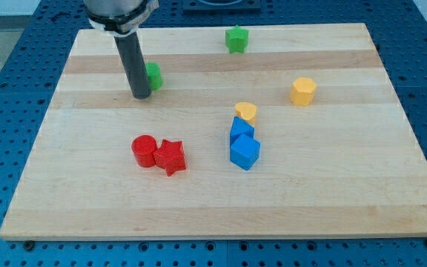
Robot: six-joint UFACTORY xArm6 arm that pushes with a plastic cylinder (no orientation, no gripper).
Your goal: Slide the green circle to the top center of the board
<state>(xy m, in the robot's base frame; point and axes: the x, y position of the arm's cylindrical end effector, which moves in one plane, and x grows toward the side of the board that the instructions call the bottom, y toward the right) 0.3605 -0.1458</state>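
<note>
The green circle (pixel 154 75) lies on the wooden board (pixel 221 200) toward the view's upper left, partly hidden behind my rod. My tip (pixel 141 96) rests on the board just left of and below the green circle, touching or nearly touching it. A green star (pixel 236 39) lies near the view's top centre, to the right of the circle.
A yellow hexagon (pixel 303 91) lies at the right. A yellow heart (pixel 246 112) sits above two blue blocks (pixel 242 143) in the middle. A red circle (pixel 144 150) and a red star (pixel 170 156) lie together at lower left.
</note>
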